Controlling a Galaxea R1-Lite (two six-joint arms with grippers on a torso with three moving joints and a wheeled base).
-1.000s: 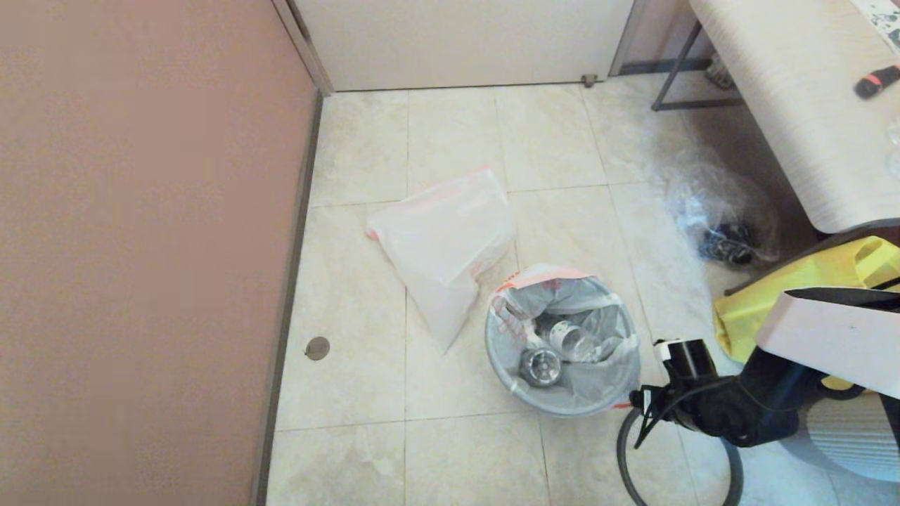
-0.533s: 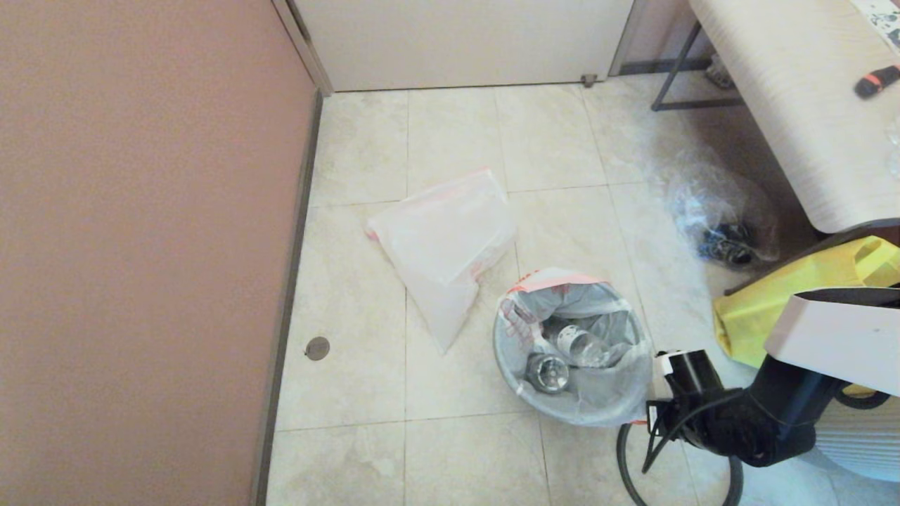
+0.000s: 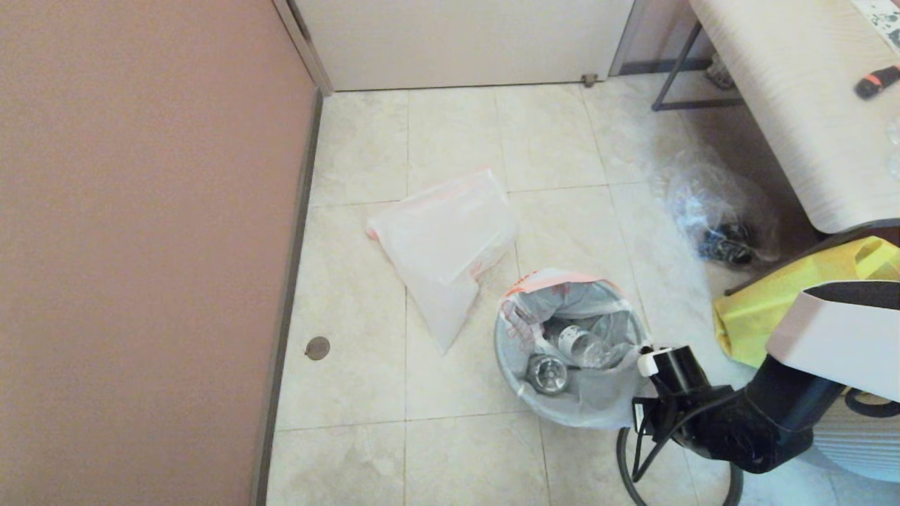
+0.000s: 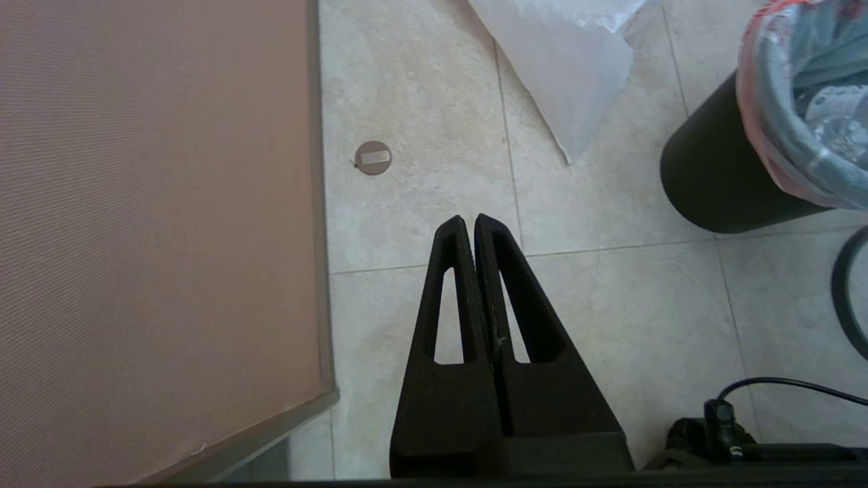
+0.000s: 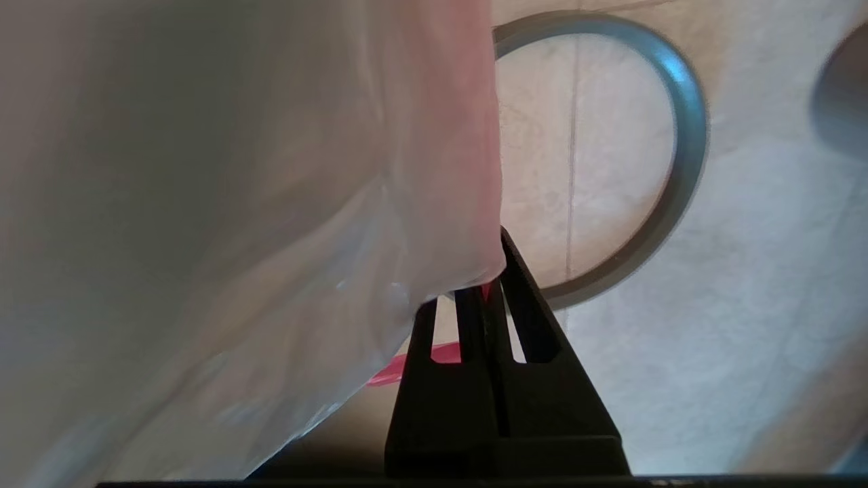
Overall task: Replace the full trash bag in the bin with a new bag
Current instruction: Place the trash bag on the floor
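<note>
Gripping the edge of the full trash bag point(image 3: 573, 351), the right tool point(image 5: 485, 288) has its fingers pressed together on the pinkish rim band at the side of the bin point(image 4: 719, 183) nearest the robot. The bag sits inside the bin, its top folded over the rim, with a bottle point(image 3: 580, 344) and a can point(image 3: 545, 369) showing through the open mouth. The bin stands on the floor point(image 3: 457, 126), and its grey hoop ring point(image 5: 668, 169) lies flat on the tiles just beside it — apart from the bin, under the right arm.

The new bag point(image 3: 443, 246) lies limp and flat on the floor near the bin, on the side toward the wall point(image 3: 140, 246); whether its lower corner touches the bin is hard to tell.

The left tool point(image 4: 472, 224) hangs above bare tiles near the wall, fingers closed together with nothing between them. A clear bag point(image 3: 717, 211) with dark items lies well apart by the worktop point(image 3: 794, 105), and a yellow tote point(image 3: 780, 295) sits near the right arm.
</note>
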